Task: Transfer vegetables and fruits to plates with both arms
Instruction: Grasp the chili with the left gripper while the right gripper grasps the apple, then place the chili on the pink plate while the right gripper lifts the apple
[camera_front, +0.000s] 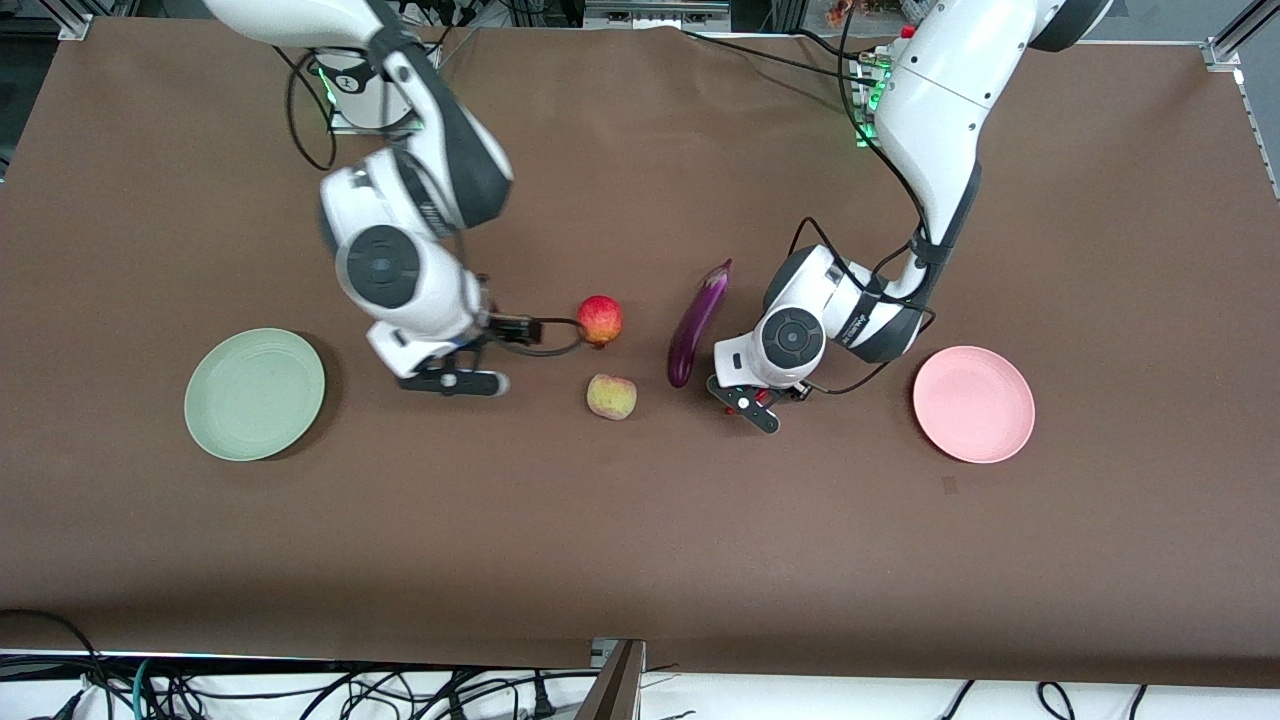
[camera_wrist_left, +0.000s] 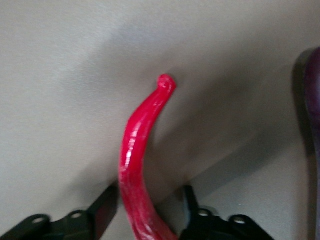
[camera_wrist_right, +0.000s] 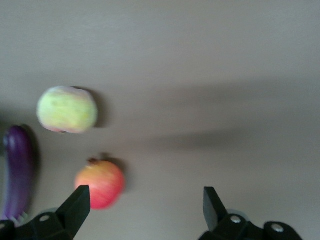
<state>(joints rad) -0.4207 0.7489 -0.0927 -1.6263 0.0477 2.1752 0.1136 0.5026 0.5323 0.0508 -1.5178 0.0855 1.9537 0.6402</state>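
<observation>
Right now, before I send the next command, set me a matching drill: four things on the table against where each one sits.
Things:
1. chili pepper
2. eggplant
3. peach
4. pink plate

Places:
A. toward the left arm's end of the table
B. between the left gripper's fingers
C. nearer the front camera than the apple
D. beside the left arm's wrist, lying lengthwise

Pairs: 1-B, 2-D, 3-C, 4-A

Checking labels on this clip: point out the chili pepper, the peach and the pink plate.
chili pepper (camera_wrist_left: 136, 150): left wrist view, middle of its red body.
peach (camera_front: 611, 396): front view, centre of the fruit.
pink plate (camera_front: 973, 403): front view, bare middle of the dish.
</observation>
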